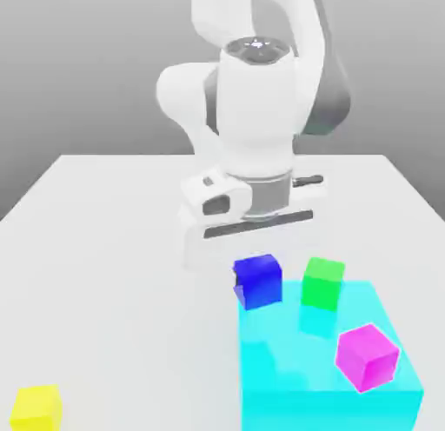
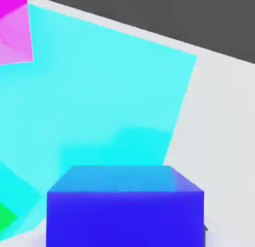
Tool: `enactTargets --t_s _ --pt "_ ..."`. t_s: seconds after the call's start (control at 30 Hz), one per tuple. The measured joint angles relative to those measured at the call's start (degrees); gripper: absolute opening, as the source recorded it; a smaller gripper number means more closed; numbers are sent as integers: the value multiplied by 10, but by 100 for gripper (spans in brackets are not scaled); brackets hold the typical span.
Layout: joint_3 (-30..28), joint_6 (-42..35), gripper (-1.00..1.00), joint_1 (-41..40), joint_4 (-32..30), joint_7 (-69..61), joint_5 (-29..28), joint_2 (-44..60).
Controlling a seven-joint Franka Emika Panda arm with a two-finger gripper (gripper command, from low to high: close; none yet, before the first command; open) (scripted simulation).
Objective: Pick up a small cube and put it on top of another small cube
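Observation:
The small cube is solid dark blue and sits right under the white hand, at the far left corner of a big cyan block. My gripper comes straight down onto it and is shut on it. In the hand view the small cube looms very close, with the cyan block behind it. A green cube of the same size stands on the cyan block, just to the exterior view's right of the blue one. A sliver of the green cube shows in the hand view.
A magenta cube rests tilted on the cyan block, nearer the camera; the magenta cube also appears in the hand view. A yellow cube lies on the white table at the exterior view's lower left.

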Motion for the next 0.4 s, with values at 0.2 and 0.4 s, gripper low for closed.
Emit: enactTargets --t_s 0.2,0.4 --pt "42 -22 -100 69 -27 -58 11 -50" --pt "48 44 100 68 -47 -58 9 -3"
